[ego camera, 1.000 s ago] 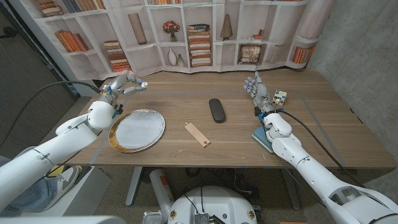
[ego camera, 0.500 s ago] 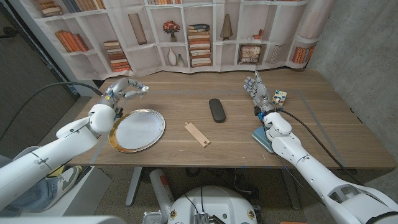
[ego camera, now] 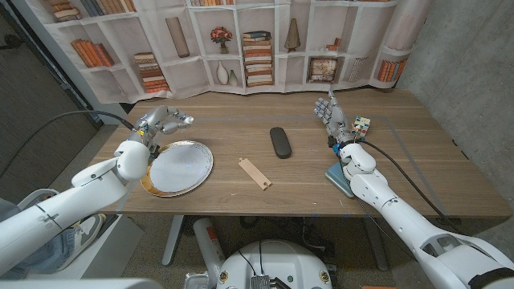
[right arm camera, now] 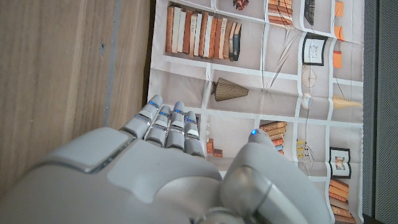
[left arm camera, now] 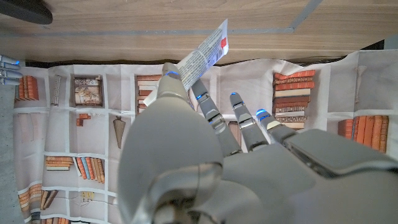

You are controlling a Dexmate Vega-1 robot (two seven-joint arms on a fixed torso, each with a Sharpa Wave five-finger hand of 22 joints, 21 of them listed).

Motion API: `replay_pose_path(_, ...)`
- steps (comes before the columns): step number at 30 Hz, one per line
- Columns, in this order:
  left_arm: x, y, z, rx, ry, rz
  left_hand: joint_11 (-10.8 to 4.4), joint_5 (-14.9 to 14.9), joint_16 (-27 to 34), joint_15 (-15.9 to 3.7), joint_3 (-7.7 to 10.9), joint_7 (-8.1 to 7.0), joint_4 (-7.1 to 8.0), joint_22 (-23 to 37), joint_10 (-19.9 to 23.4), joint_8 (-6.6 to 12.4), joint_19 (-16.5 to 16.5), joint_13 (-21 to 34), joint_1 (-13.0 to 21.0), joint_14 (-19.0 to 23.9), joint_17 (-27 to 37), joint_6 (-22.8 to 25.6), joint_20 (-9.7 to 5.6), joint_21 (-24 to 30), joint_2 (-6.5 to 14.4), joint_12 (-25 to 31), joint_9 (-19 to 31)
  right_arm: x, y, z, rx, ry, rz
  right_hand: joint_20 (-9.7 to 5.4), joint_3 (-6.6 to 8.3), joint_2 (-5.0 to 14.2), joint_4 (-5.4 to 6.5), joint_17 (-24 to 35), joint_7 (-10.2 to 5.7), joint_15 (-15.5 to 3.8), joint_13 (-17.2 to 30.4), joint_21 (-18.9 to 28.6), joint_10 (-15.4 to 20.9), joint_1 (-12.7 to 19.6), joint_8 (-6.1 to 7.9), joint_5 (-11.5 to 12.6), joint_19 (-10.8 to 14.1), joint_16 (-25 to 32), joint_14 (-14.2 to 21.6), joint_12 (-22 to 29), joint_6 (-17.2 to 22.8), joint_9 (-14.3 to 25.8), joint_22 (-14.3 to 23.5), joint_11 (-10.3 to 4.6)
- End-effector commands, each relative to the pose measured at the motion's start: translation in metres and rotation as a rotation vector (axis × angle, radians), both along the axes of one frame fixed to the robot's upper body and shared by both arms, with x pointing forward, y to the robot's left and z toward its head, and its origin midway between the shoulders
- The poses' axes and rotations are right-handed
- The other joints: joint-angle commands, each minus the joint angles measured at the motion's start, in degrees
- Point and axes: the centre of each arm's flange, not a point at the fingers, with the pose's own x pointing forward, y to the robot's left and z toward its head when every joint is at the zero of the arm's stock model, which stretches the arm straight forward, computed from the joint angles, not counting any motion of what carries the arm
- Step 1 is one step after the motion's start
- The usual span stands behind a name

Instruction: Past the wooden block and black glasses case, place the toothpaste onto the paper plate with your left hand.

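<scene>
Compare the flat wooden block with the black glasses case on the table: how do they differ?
The flat pale wooden block is a thin rectangle, while the black glasses case is rounded and thicker. The block lies nearer the table's front edge, the case farther back. The block lies diagonally, the case almost straight front to back. Both lie untouched, right of the paper plate.

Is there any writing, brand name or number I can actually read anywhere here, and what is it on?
Nothing can be read.
toothpaste in the left hand: printed lines, too small and blurred.
Book spines on the printed bookshelf backdrop: no letters can be made out.
</scene>
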Motion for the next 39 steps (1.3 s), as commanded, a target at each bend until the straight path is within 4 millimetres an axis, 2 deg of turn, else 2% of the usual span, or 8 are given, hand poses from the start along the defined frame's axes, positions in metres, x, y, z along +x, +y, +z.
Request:
replay_pose_path(1,-0.008,0.0,-0.015,0.005,0.029,0.018,0.09,-0.19,-0.18,-7.83,-0.39,0.17,-0.22,0.14,-0.17,-0.26,0.33,0.28,0.15,-0.12,0.25,-0.3,0.39,0.02,0.63,-0.16,0.25,0.003,0.001,0.004,-0.002,-0.007,0.009,-0.14,-0.19,0.76,-0.03,0.33,0.08,0.21,0.22,-0.3,0.49,0.15,-0.19,-0.11,0.32,0.1,0.62,-0.16,0.19,0.21,0.05,0.04)
replay_pose_path(11,-0.017,-0.002,-0.025,0.019,0.043,0.035,0.09,-0.3,-0.19,-7.84,-0.45,0.17,-0.21,0.14,-0.16,-0.37,0.31,0.3,0.29,-0.19,0.24,-0.24,0.41,0.02,0.76,-0.12,0.25,0.001,0.0,0.009,-0.011,-0.019,0.012,-0.1,-0.23,0.79,-0.06,0.33,0.09,0.15,0.21,-0.37,0.53,0.16,-0.15,-0.11,0.38,0.08,0.62,-0.16,0.3,0.21,0.06,-0.03)
replay_pose_path(22,-0.015,-0.002,-0.038,0.029,0.106,0.034,0.09,-0.42,-0.15,-7.99,-0.57,0.17,-0.25,0.14,-0.06,-0.41,0.31,0.31,0.48,-0.07,0.21,-0.04,0.25,0.03,0.75,-0.06,0.28,0.001,0.002,0.005,-0.006,-0.011,0.02,-0.09,-0.28,0.82,-0.09,0.34,-0.01,0.16,0.21,-0.48,0.52,0.13,-0.18,-0.12,0.4,0.07,0.66,-0.18,0.25,0.21,0.06,-0.02)
replay_pose_path(39,-0.028,0.0,-0.047,0.072,0.168,0.087,0.09,-0.55,-0.18,-7.77,-0.73,0.18,-0.22,0.14,-0.11,-0.6,0.13,0.31,0.61,-0.19,0.22,-0.04,0.3,-0.02,0.79,-0.08,0.28,0.0,0.004,0.004,0.004,-0.016,0.027,-0.09,-0.38,0.85,-0.16,0.33,0.08,0.1,0.21,-0.66,0.77,0.13,-0.13,-0.13,0.44,0.08,0.83,-0.12,0.37,0.21,0.07,-0.02)
